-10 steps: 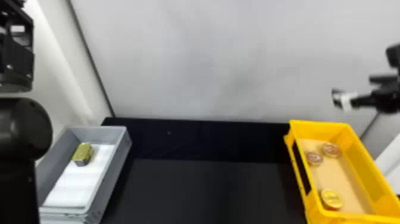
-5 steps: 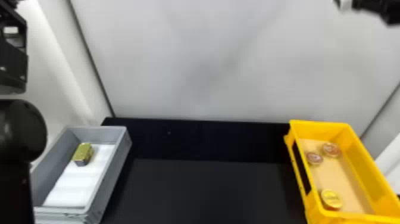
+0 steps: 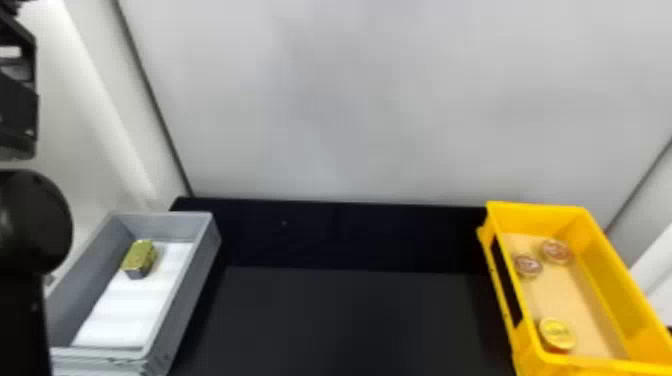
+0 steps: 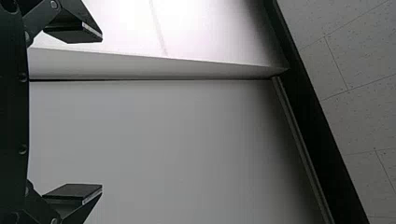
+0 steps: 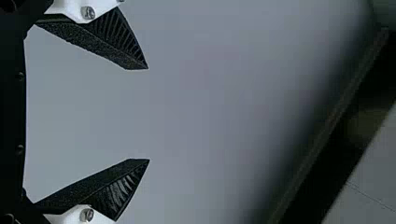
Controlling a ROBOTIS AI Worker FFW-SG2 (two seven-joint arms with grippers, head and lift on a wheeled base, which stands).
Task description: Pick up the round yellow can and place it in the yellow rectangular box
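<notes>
The round yellow can [image 3: 557, 334] lies inside the yellow rectangular box [image 3: 537, 210], at its near end. Two reddish round cans, one [image 3: 527, 266] by the box's left wall and another [image 3: 556, 251] beside it, are farther back in the same box. At the head view's left edge the left arm, with the left gripper's black body [image 3: 17, 100], is parked. In the left wrist view the left gripper [image 4: 102, 113] stands open with nothing between its fingers. The right gripper [image 5: 148, 114] is open and holds nothing, facing a plain grey wall in the right wrist view.
A grey box [image 3: 200, 260] with a white lining stands on the left, holding a gold-green rectangular tin [image 3: 140, 257]. Between the two boxes stretches the black table [image 3: 350, 320]. A grey wall [image 3: 375, 110] rises behind.
The right arm has risen from beside the yellow box's far end, up and out of the head view. The left arm has shifted slightly left. The cans and boxes have stayed put.
</notes>
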